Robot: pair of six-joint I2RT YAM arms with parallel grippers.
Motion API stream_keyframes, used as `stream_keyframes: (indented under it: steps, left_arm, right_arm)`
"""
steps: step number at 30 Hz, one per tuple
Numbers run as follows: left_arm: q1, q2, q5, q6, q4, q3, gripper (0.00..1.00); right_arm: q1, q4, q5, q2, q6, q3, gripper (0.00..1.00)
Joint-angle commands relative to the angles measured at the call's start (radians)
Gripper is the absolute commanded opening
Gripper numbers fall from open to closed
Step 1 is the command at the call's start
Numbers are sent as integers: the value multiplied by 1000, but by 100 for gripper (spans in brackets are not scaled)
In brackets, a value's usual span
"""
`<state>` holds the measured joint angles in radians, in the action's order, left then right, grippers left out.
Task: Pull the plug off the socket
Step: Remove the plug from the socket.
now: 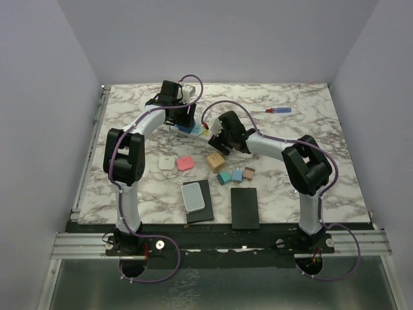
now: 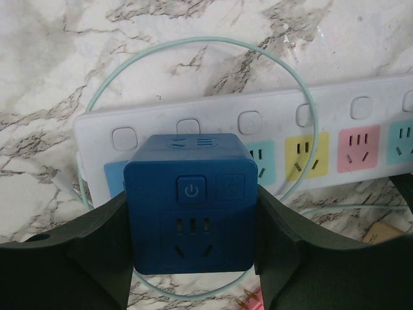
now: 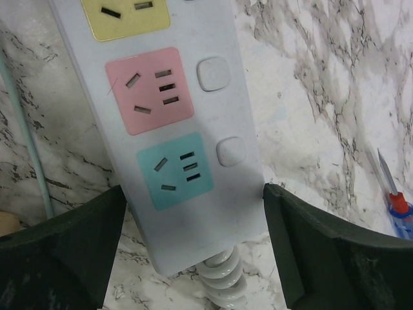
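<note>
Near the far edge of the worktop (image 1: pixel 310 129), the left claw (image 2: pixel 192 248) clamped the rigid blue plug (image 2: pixel 187 174) by its flat sides. The right claw (image 3: pixel 193 213) gripped the probably light socket (image 3: pixel 213 116) at its cord end.

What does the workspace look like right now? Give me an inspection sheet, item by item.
Surface: marble table, white with grey veins.
Job's things: blue cube plug sits over the end of the white socket far from its cord; whether it is fully seated cannot be told.
Clutter: screwdriver, tan cube, pink block, teal cube, two black pads, one under a grey device.
Grippers: left gripper shut on the plug's sides; right gripper clamps the socket's cord end.
Cables: thin teal cord lies in a loop across the socket; white socket cord; purple arm cables.
Surroundings: plain grey walls; metal rail at the near edge.
</note>
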<state>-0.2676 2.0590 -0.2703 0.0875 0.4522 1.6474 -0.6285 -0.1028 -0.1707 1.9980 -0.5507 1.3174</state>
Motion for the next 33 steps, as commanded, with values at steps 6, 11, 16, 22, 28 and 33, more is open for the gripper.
stream_keyframes:
  steps: [6,11,16,22,28,33]
  left_arm:
    - [-5,-30,-61,5,31,36,0]
    - [-5,-31,-63,5,31,37,0]
    - [-6,-30,-71,2,31,38,0]
    - [-6,-31,-72,-6,23,36,0]
    - [-8,-37,-51,-26,-7,22,0]
    - [-9,-37,-45,-29,-15,15,0]
  right_arm:
    - [16,54,-38,67,-32,61,94]
    - [49,-68,92,97,45,122,91]
    - [52,-126,106,104,66,113,87]
    - [52,-153,162,86,145,65,71]
    - [48,-172,149,53,243,14,58]
    - [10,-194,75,37,266,-14,53]
